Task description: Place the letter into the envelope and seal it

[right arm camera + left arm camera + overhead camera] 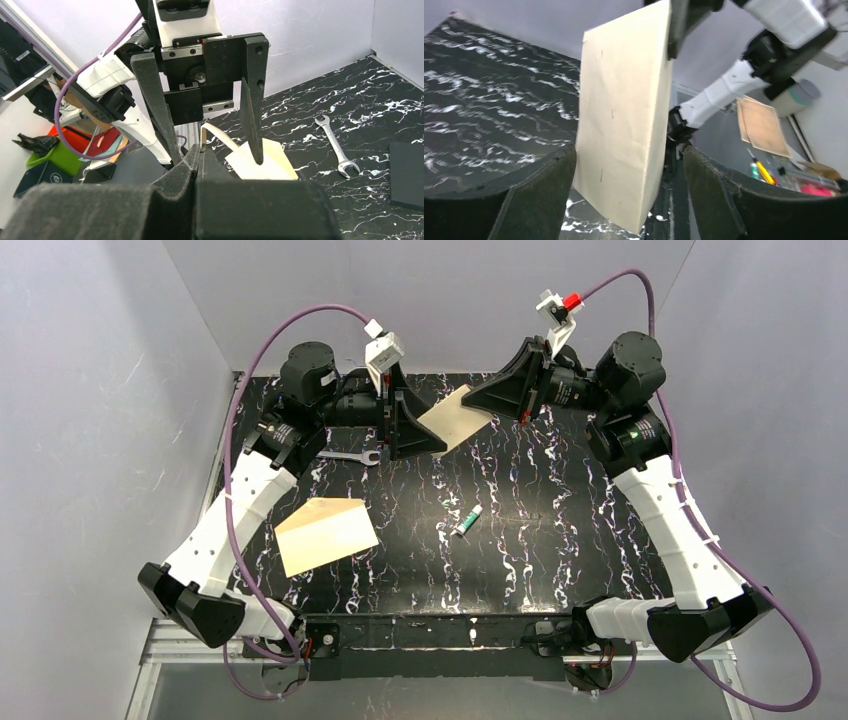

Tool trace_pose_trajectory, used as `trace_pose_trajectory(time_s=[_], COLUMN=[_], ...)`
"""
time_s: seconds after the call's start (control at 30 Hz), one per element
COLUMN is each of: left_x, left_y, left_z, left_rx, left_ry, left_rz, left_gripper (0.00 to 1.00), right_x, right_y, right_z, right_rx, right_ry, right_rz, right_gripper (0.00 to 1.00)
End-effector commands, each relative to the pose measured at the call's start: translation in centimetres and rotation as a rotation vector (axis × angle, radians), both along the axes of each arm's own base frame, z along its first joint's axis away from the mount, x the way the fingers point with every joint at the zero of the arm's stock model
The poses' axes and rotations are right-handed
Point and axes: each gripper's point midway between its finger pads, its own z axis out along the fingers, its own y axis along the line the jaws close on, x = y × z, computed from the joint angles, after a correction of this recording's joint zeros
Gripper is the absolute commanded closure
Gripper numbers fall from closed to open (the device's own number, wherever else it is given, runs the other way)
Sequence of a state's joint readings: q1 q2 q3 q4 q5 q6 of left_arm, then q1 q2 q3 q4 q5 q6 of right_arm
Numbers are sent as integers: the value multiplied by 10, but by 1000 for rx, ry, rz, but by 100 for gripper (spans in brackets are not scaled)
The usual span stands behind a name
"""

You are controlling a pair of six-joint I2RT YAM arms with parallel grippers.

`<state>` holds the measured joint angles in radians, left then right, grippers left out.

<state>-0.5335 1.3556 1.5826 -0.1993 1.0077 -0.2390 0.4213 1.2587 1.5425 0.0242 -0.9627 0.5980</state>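
Right claw (482, 402), letter (452, 420) over marbled table (560, 540)

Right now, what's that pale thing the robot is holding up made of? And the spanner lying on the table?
The letter looks like paper: matte cream, thin and flat, with faint specks, and it bows a little where it is held. The wrench looks like metal, probably steel: silvery grey with a slight shine and open ends on both sides.
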Motion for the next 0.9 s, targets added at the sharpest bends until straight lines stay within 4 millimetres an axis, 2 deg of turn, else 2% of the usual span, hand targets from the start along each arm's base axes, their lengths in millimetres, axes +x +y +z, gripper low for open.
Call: trace_pose_trajectory(time_s=[0.0, 0.1, 0.27, 0.4, 0.53, 0.7, 0.87], left_x=[11, 15, 1, -8, -7, -5, -7], left_y=[20, 27, 20, 10, 4, 2, 4], left_z=[8, 14, 25, 23, 16, 15, 15], left_rx=[33, 28, -14, -32, -43, -44, -22], left_ry=[-122, -182, -164, -93, -38, -7, 1], left_rz=[197, 254, 158, 52, 18, 17, 21], left_gripper=[21, 22, 47, 54, 62, 88, 88], right_x=[1, 4, 8, 8, 7, 6, 8], right_y=[-2, -2, 0, 2, 3, 5, 5], right_z=[9, -1, -8, -9, -6, -10, -16], right_rx=[7, -12, -20, -15, 3, -4, -25], right_ry=[-35, -1, 26, 40, 27, 40, 41], right_rz=[-31, -44, -45, -27, -8, 13, 5], right_gripper=[99, 99, 99, 99, 99, 99, 99])
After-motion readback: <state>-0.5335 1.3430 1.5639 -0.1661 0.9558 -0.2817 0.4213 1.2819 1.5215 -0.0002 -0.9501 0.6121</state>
